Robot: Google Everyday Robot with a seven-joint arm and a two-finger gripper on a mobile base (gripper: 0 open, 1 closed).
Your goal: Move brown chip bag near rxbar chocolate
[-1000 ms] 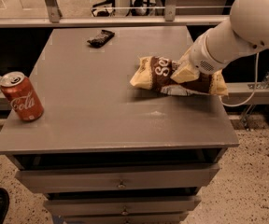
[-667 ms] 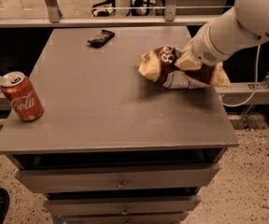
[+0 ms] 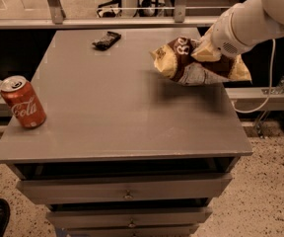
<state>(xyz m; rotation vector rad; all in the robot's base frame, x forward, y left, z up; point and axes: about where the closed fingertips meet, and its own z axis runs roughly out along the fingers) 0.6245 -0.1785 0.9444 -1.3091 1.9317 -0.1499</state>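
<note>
Where the white arm, cut off at the frame edge, ends, gripper (image 3: 207,57) pinching brown chip bag (image 3: 179,59) above table (image 3: 112,127), fingertips buried in crinkles, rxbar chocolate (image 3: 106,39) well left and farther back, red cola can (image 3: 23,102) far left.

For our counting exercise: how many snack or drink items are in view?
3: cola can on the cabinet, left front; rxbar chocolate near the far edge; brown chip bag held by the gripper above the right side.
</note>
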